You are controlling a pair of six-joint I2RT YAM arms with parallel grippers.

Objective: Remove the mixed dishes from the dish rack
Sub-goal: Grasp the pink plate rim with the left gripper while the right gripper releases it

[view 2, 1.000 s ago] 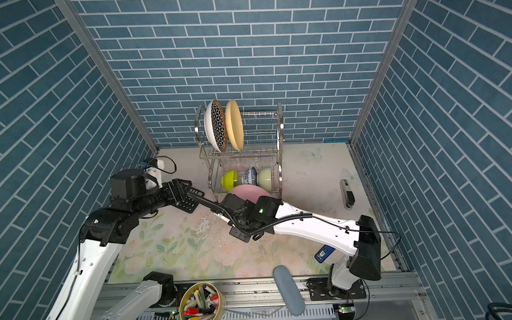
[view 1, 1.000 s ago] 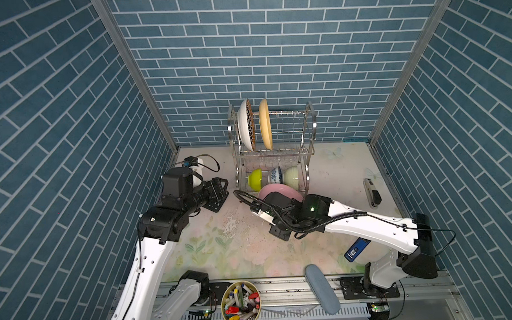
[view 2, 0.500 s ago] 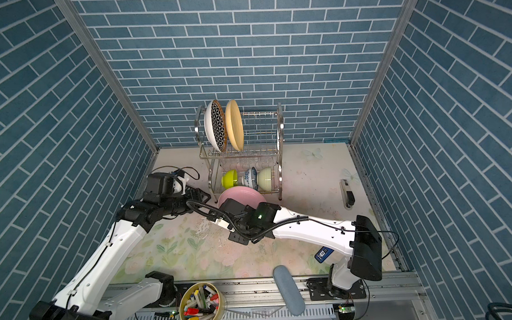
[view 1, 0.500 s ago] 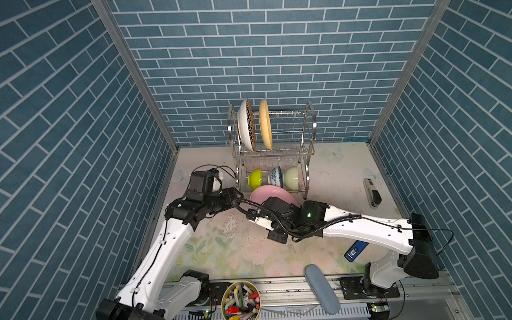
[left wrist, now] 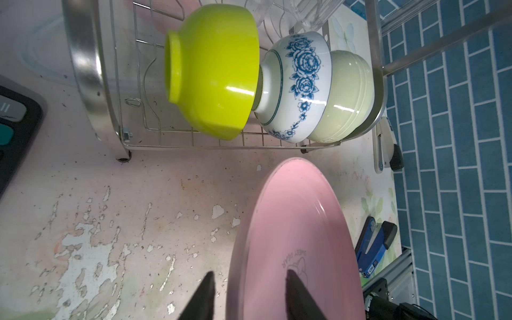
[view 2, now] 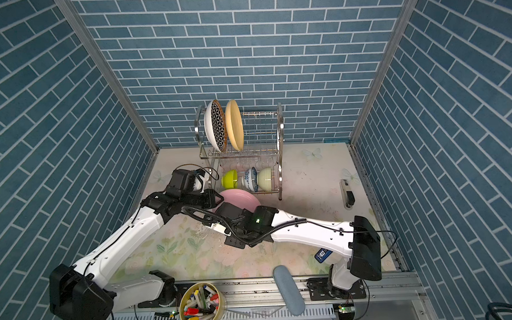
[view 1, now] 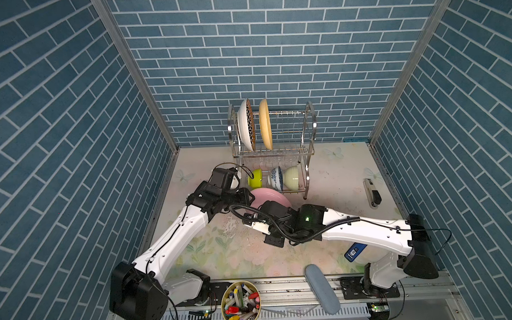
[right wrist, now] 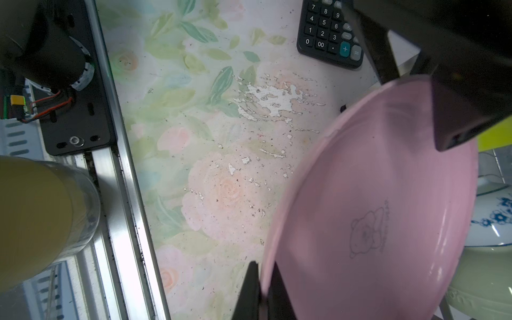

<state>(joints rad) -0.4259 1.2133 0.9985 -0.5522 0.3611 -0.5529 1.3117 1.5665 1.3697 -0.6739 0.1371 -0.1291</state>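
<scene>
Here, from the front rail to the back wall:
- Tub of markers, standing at the front rail.
- Right gripper: fingers pinched tight on the rim of the pink plate, which is tilted just before the dish rack.
- Left gripper: fingers narrow, straddling another part of that rim (one seems just clear; a firm grip cannot be told).
- Lower tier: lime bowl, blue-on-white bowl and pale-green bowl, on their sides in a row.
- Upper tier: star-patterned plate and yellow plate, on edge.

The left arm and right arm stretch low toward the pink plate. The right gripper pinches its rim tight. The left gripper straddles another part of the rim, and whether it is clamped is unclear.
</scene>
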